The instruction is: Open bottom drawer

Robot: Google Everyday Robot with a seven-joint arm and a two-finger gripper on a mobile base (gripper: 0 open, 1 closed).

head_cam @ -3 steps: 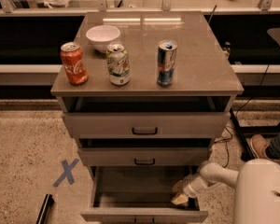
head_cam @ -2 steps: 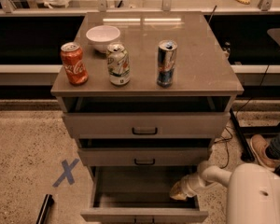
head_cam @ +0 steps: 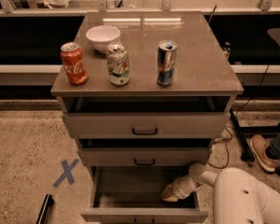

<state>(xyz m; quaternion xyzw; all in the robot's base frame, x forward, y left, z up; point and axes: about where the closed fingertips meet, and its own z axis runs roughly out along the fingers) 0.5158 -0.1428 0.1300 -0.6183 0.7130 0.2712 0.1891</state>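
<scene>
Camera view shows the bottom drawer (head_cam: 144, 215) standing well out of the cabinet (head_cam: 203, 69), with the end effector (head_cam: 171, 194) inside its tray at the right; its jaws are shut. Any further pull should run straight and level, so the drawer does not skew.

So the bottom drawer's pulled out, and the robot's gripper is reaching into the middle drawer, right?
Not quite. The camera view shows the gripper low at the right side of the pulled-out bottom drawer, in its tray, below the middle drawer. The bottom drawer is indeed pulled out.
</scene>
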